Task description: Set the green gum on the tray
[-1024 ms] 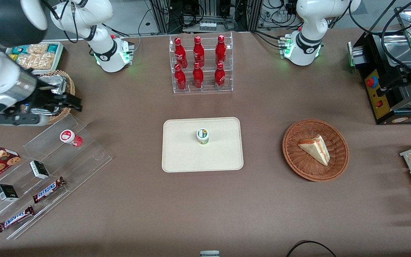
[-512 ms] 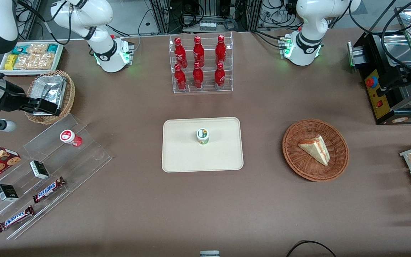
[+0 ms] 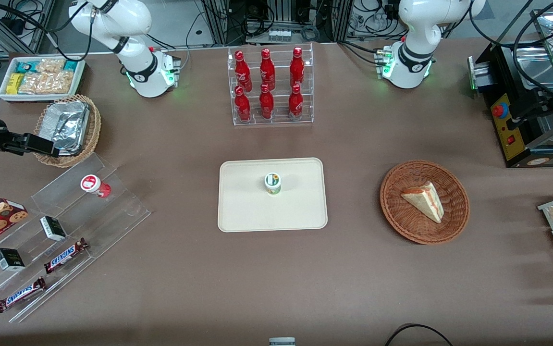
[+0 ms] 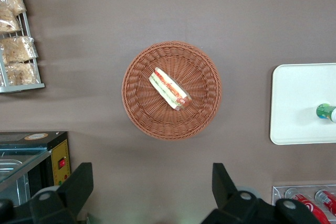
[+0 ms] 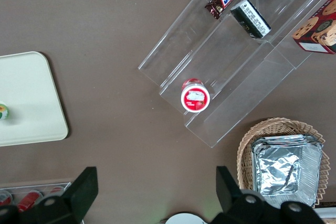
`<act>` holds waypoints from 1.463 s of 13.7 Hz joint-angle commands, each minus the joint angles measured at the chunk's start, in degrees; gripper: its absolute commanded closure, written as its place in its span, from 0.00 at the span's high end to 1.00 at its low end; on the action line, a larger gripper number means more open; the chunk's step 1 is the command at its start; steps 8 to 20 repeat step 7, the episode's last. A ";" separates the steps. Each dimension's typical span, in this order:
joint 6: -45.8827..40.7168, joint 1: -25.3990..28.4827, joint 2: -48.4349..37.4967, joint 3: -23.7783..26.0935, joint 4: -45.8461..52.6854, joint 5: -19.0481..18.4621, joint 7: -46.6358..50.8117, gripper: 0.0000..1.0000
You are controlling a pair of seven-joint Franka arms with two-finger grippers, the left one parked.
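Bright, even overhead light; soft shadows, sharp focus throughout.

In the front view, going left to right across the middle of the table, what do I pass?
Gripper above the foil basket → red gum canister on the clear stepped stand → tray with the green gum standing on it → wicker basket holding a sandwich.

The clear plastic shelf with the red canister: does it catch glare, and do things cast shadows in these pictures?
Front view: the clear stepped shelf shows only pale edge lines, no strong glare; the foil tray shines brightest. The green gum throws a faint soft shadow on the tray, so the light is diffuse. Right wrist view: the gripper, open, hangs above the table near the red canister.
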 commanded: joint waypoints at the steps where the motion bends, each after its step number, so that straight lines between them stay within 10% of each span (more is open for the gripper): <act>1: -1.06 0.49 0.57 0.25 2.36 -1.14 -0.38 1.00; 20: -1.15 2.25 0.13 0.25 2.63 -2.28 0.23 1.00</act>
